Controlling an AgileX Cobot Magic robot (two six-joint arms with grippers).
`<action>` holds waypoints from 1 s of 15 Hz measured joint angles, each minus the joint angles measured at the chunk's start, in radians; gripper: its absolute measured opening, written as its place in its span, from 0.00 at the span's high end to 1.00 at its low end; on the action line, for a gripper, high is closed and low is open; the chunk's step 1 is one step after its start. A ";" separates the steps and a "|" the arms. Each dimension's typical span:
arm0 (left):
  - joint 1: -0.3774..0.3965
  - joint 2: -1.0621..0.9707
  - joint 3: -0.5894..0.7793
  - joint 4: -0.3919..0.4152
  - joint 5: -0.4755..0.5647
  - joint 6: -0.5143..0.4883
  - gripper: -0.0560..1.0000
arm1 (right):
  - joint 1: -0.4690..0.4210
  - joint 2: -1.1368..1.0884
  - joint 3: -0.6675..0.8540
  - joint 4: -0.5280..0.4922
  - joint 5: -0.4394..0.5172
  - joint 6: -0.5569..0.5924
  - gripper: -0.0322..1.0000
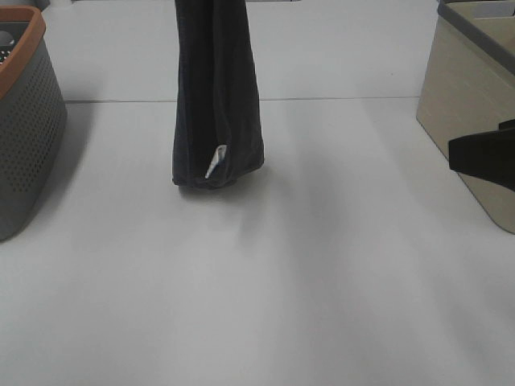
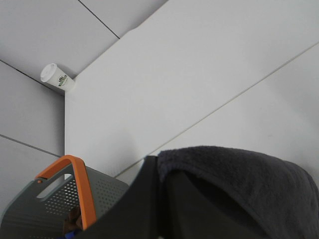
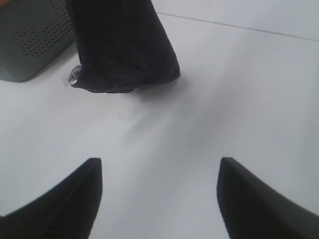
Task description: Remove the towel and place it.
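Over the middle of the table (image 1: 257,305), the high camera shows the towel (image 1: 216,88) hanging straight down as a narrow dark column, its white tag (image 1: 215,162) near the lower hem. The top of the towel runs out of the picture, so whatever holds it is cut off here. I cannot tell whether the hem touches the table or hangs just clear. A grey perforated basket with an orange rim (image 1: 28,129) stands at the left edge and a beige bin (image 1: 467,96) at the right; both are partly cropped. Only a dark sliver of the right end effector (image 1: 483,161) shows in front of the bin.

The left wrist camera fills that gap: the left end effector (image 2: 164,209) is closed on the towel, whose plush folds bulge over it and hide the fingertips. Past the table's corner is a lidded paper cup (image 2: 56,78), which no other view shows.

From the right wrist camera, the right end effector (image 3: 159,199) stands wide open with bare table between its fingers (image 3: 75,199), well apart from the towel's hem.
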 joint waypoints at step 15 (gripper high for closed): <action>-0.002 0.099 0.000 -0.097 -0.023 0.064 0.95 | 0.725 0.879 -0.084 0.015 -1.122 0.456 0.29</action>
